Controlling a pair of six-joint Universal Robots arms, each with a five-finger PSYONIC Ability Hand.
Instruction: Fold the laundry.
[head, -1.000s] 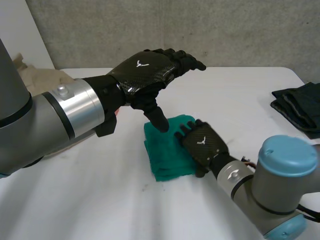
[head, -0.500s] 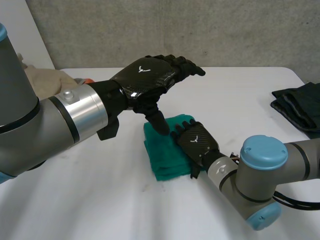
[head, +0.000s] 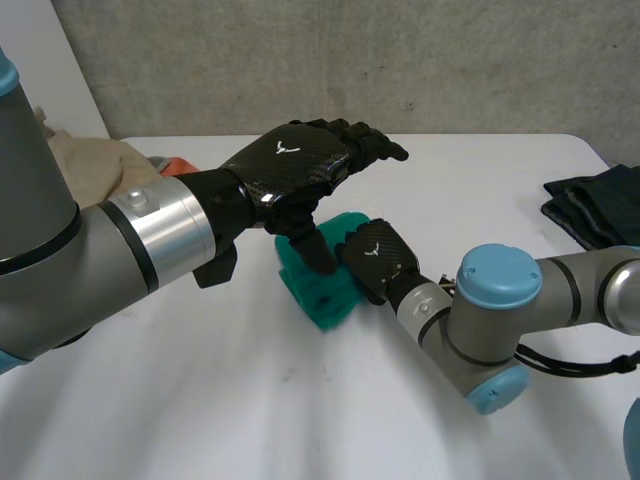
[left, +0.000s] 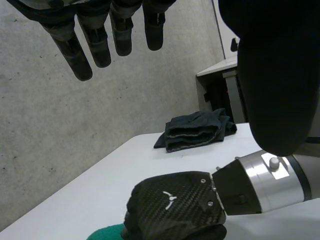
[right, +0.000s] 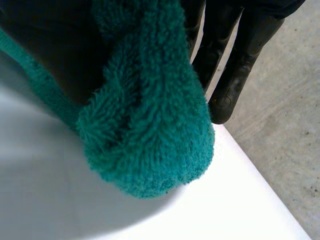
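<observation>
Far left of the head view, a beige cloth (head: 85, 160) lies heaped at the table's back corner, with an orange item (head: 168, 163) just beside it. In from the left edge comes the left arm, and the left hand (head: 295, 165) hangs at centre frame over the white table (head: 200, 400). Its fingers are straight and reach toward the right, and the thumb points down with its tip at the green towel (head: 318, 290). The left wrist view backs that up: fingers (left: 97, 50) straight and apart, nothing held between them and the thumb. The towel sits just below centre frame, bunched into a thick folded wad. Touching its right side, the right hand (head: 375, 258) has hold of that edge. In the right wrist view the towel (right: 150, 125) runs between the thumb side and the dark fingers (right: 235, 70), pinched there with the white tabletop beneath. Further right is the right arm with its light-blue cap. At the far right edge a dark folded cloth (head: 595, 205) rests well apart from the towel.
</observation>
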